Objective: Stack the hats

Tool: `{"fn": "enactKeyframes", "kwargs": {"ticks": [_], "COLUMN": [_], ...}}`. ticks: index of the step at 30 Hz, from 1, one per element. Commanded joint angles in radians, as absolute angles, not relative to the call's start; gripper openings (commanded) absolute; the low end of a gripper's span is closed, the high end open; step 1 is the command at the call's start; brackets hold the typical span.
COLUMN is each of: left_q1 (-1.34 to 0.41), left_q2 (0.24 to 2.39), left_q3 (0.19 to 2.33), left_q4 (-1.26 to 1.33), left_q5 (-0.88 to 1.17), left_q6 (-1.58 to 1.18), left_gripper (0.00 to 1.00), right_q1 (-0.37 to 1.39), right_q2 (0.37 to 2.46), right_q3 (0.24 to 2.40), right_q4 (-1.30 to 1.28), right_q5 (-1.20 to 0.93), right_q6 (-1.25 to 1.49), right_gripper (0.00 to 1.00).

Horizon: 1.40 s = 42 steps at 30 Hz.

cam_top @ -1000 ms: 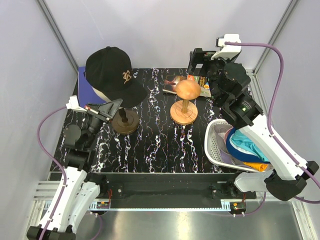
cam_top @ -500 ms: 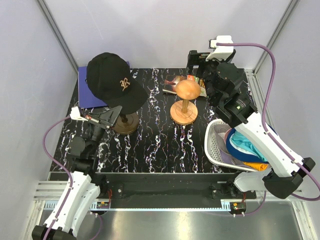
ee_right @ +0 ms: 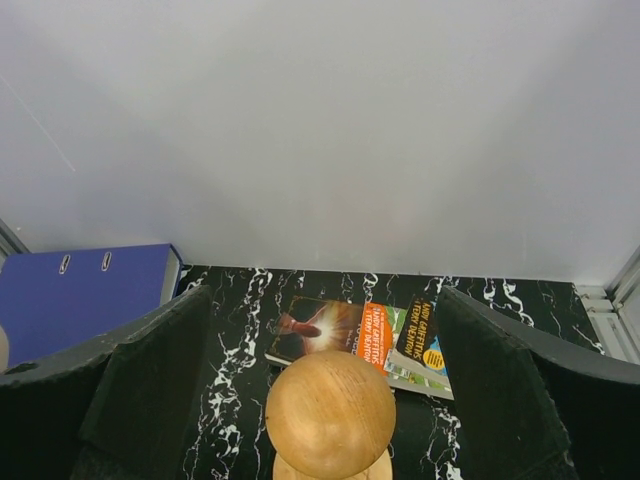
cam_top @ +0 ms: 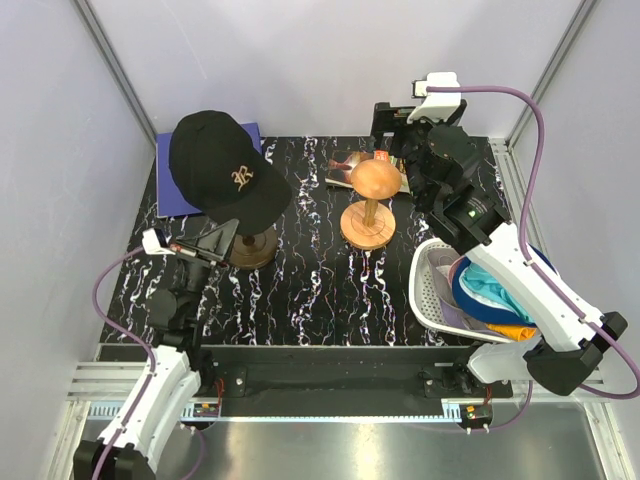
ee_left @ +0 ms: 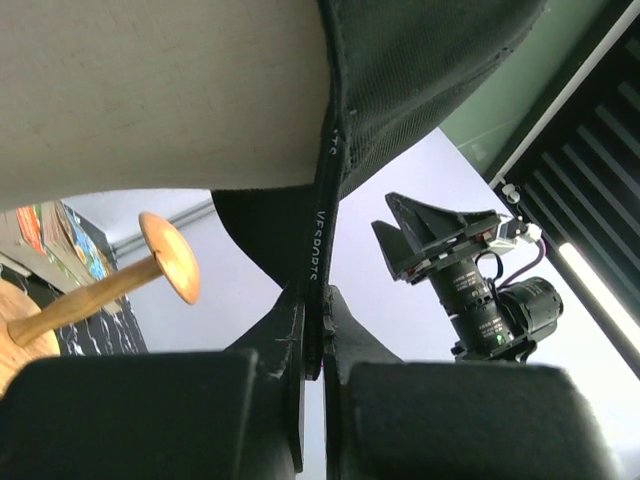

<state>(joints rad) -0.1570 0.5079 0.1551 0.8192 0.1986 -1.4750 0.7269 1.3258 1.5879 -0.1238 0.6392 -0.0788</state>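
Left end effector (cam_top: pixel 226 234) clamped on black cap (cam_top: pixel 215 165) rim from below; right end effector (cam_top: pixel 393 130) wide.

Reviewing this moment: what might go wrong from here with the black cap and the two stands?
1. The left gripper pinches only a thin edge of the black cap, so the cap may slip or swing.
2. The cap hides the top of the dark stand from above, so lowering it could miss or tip the stand.
3. The right gripper hovers open over the light stand; a careless descent might knock it over.
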Motion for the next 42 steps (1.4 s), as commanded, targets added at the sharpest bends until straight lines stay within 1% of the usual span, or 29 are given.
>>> {"fn": "enactKeyframes", "kwargs": {"ticks": [1,6,10,12,15,17,18,19,20,21,23,24,25,29,30,33,35,36,37,39,41,42], "left_q1": [-0.078,0.047,0.063,0.064,0.063,0.063,0.061,0.063,0.063,0.063,0.063,0.061,0.063,0.063,0.061,0.064,0.061,0.063,0.063,0.063,0.063,0.063], "left_q2": [0.589,0.733,0.819,0.821,0.775,0.721,0.706,0.686,0.652,0.631,0.592,0.554,0.539,0.463,0.421,0.330,0.292,0.281,0.269,0.284,0.331,0.351], "left_q3": [0.184,0.245,0.305,0.307,0.321,0.366,0.386,0.408,0.454,0.471,0.506,0.540,0.555,0.646,0.676,0.707,0.706,0.707,0.710,0.719,0.741,0.745], "left_q4": [0.773,0.836,0.836,0.827,0.740,0.602,0.551,0.444,0.393,0.344,0.201,0.155,0.062,-0.177,-0.277,-0.447,-0.517,-0.564,-0.578,-0.621,-0.640,-0.650], "left_q5": [0.178,0.319,0.382,0.394,0.403,0.396,0.394,0.391,0.388,0.384,0.356,0.347,0.333,0.302,0.282,0.151,0.097,0.075,0.074,0.061,0.061,0.052], "left_q6": [-1.437,-1.384,-1.321,-1.301,-1.241,-1.192,-1.131,-1.099,-1.068,-1.015,-0.964,-0.910,-0.884,-0.743,-0.723,-0.651,-0.611,-0.594,-0.571,-0.505,-0.416,-0.401], "left_gripper": [0.00,0.00,0.00,0.00,0.00,0.01,0.28,0.49,0.62,0.79,0.88,0.95,0.98,0.99,0.99,0.99,0.99,0.99,0.99,0.99,0.99,0.99], "right_q1": [0.733,0.732,0.733,0.732,0.733,0.733,0.732,0.733,0.732,0.733,0.733,0.733,0.732,0.730,0.732,0.716,0.671,0.646,0.571,0.488,0.392,0.378], "right_q2": [1.327,1.325,1.322,1.322,1.321,1.322,1.322,1.325,1.327,1.327,1.328,1.327,1.327,1.321,1.318,1.318,1.319,1.322,1.318,1.290,1.258,1.223], "right_q3": [1.586,1.577,1.574,1.572,1.569,1.569,1.571,1.571,1.572,1.571,1.568,1.566,1.565,1.551,1.548,1.537,1.529,1.523,1.504,1.473,1.402,1.381], "right_q4": [-0.097,-0.100,-0.101,-0.101,-0.100,-0.101,-0.100,-0.103,-0.106,-0.104,-0.106,-0.106,-0.106,-0.113,-0.117,-0.156,-0.236,-0.268,-0.338,-0.402,-0.471,-0.488], "right_q5": [0.667,0.661,0.660,0.663,0.667,0.667,0.664,0.663,0.663,0.660,0.660,0.658,0.658,0.661,0.664,0.617,0.582,0.568,0.540,0.457,0.422,0.423], "right_q6": [-0.087,-0.069,-0.058,-0.058,-0.058,-0.058,-0.058,-0.058,-0.058,-0.057,-0.054,-0.052,-0.049,-0.026,-0.012,0.035,0.086,0.157,0.202,0.350,0.415,0.431], "right_gripper": [1.00,1.00,1.00,1.00,1.00,1.00,1.00,1.00,1.00,1.00,1.00,1.00,1.00,0.99,1.00,1.00,1.00,1.00,1.00,1.00,1.00,1.00]}}
